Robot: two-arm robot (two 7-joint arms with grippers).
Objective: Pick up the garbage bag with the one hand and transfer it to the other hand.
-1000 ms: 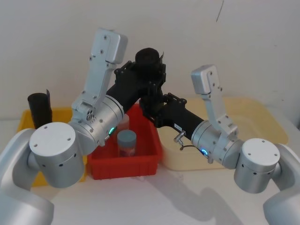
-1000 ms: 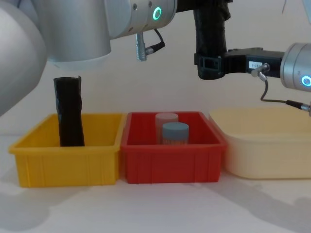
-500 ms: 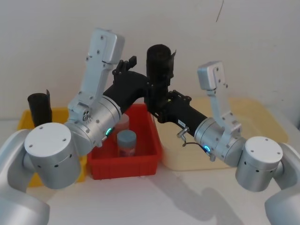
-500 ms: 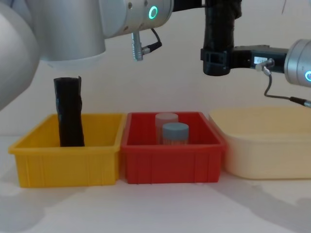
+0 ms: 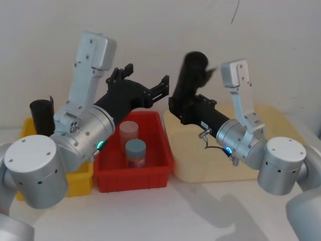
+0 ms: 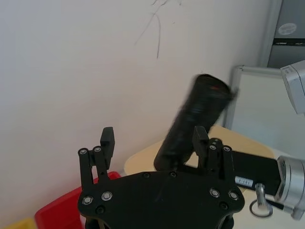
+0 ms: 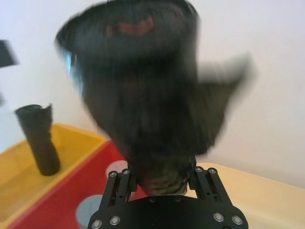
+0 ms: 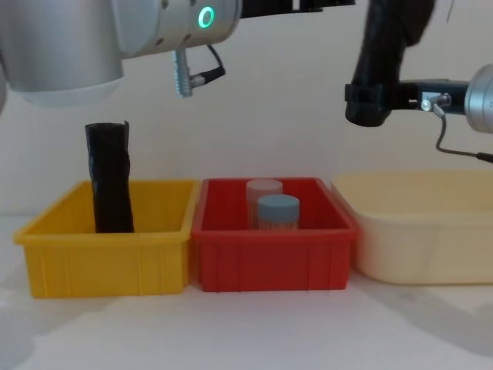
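Head view: the left gripper (image 5: 148, 76) is held in the air over the red bin (image 5: 133, 181), fingers spread apart, nothing between them. The right gripper (image 5: 183, 106) is seen clamped on the lower end of the garbage bag (image 5: 193, 74). The bag is carried well above the bins, over the near-left edge of the cream bin (image 5: 271, 118), and is tilted slightly, with its top leaning right. A clear gap is seen between the bag and the left gripper's fingers. Two jars (image 5: 134, 150) are seen in the red bin. A second black roll (image 5: 42, 116) is stood in the yellow bin (image 5: 80, 181). All three bins are set on a white table (image 5: 175, 211).

Left wrist view: the left gripper (image 6: 153, 140) is shown wide open and empty. The bag (image 6: 195, 119) is seen beyond it, tilted and blurred, with its base hidden behind the gripper body.

Right wrist view: the bag (image 7: 143, 95) is gripped at its base between the right gripper's (image 7: 162, 180) two fingers and is heavily blurred. The second roll (image 7: 40, 140) is seen upright in the yellow bin.

Chest view: the bag (image 8: 385, 54) is held high by the right gripper (image 8: 366, 104) at its bottom end, above the left end of the cream bin (image 8: 420, 239). Its top leans right and is cut off by the frame. The left arm's wrist with its green ring (image 8: 206, 17) is seen at upper left. The second roll (image 8: 110, 177) is stood in the yellow bin (image 8: 100, 254), and the jars (image 8: 276, 210) sit in the red bin (image 8: 273, 258).
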